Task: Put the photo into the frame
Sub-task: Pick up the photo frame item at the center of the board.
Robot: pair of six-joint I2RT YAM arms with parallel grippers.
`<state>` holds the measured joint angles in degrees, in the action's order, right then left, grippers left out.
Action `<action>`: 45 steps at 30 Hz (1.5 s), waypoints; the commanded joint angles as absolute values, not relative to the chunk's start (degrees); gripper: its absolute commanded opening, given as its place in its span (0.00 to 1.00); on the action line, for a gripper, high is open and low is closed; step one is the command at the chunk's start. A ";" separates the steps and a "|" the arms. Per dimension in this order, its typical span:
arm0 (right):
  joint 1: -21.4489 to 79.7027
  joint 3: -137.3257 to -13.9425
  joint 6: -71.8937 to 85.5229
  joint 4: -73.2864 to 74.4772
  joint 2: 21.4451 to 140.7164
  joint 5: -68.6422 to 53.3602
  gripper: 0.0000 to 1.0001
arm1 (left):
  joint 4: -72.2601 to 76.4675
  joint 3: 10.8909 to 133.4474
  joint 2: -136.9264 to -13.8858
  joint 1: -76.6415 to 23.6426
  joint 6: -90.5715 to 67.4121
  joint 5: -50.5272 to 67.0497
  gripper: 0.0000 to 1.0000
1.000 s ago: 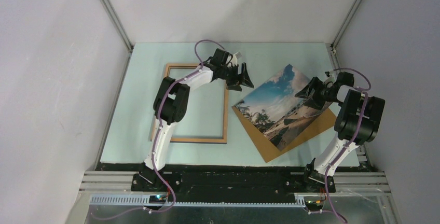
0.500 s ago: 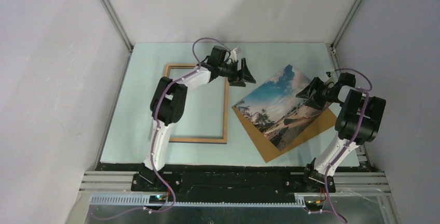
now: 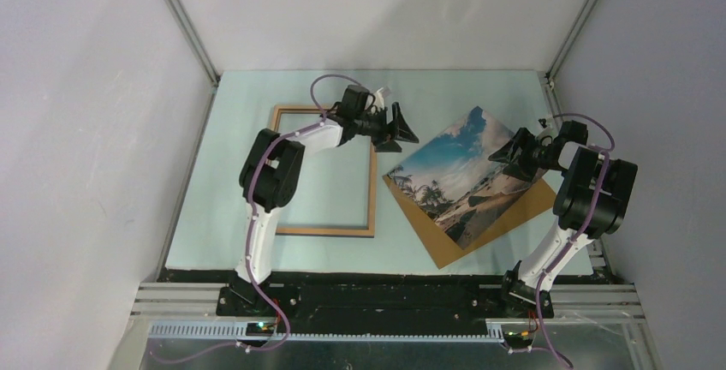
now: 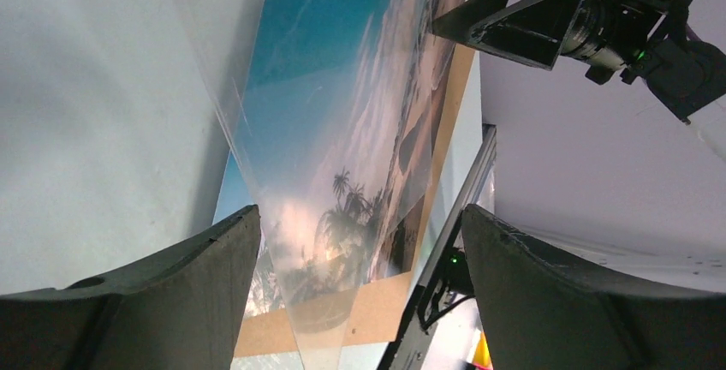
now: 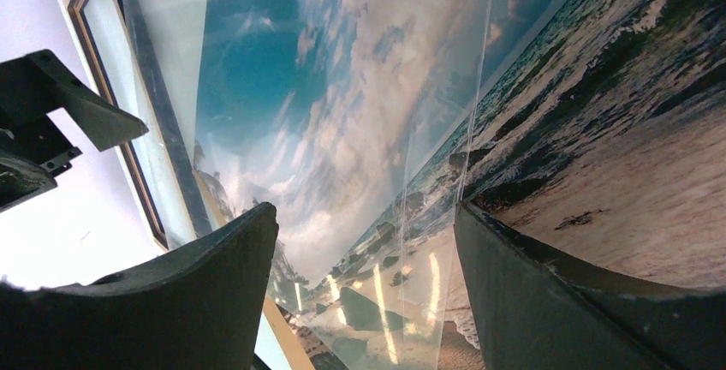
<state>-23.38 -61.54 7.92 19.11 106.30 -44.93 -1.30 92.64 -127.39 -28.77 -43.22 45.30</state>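
while the thin, glossy photo (image 3: 462,173) of beach and palms lies askew on a matte brown backing board (image 3: 522,211) at centre right of the pale green surface (image 3: 445,96), the frame (image 3: 325,231), a slim wood-brown rectangle, lies flat at centre left. the left claw (image 3: 406,124) hangs spread wide by the frame's upper right corner. the right claw (image 3: 503,149), also spread, sits over the photo's right edge, pinching nothing. since a second ago the left elbow has swung left; photo and frame are unmoved.
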 commanded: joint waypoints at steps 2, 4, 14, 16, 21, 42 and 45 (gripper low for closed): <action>-21.99 -61.05 8.42 19.78 108.31 -50.69 0.79 | 4.57 89.52 -122.73 -31.81 -50.05 46.51 0.91; -22.05 -60.87 8.65 19.61 108.24 -51.24 0.79 | 5.64 89.04 -122.76 -31.96 -51.50 46.55 0.92; -22.15 -60.16 9.26 18.74 108.29 -52.75 0.79 | 11.13 87.75 -124.39 -32.15 -58.71 47.47 0.95; -22.15 -60.01 9.54 18.65 108.30 -53.12 0.78 | 12.22 86.96 -124.64 -32.17 -60.63 47.19 0.95; -22.15 -59.39 10.22 17.57 107.81 -53.62 0.78 | 13.97 83.81 -124.43 -32.32 -64.87 45.47 0.97; -22.42 -58.68 9.43 17.51 107.75 -52.77 0.76 | 1.36 84.20 -121.58 -31.14 -51.16 35.80 0.92; -22.43 -58.62 9.24 17.60 107.69 -52.41 0.75 | -2.78 87.00 -121.70 -30.58 -46.28 34.36 0.94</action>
<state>-22.26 -58.89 10.41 17.32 107.37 -52.53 2.94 82.61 -125.86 -31.99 -55.27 37.52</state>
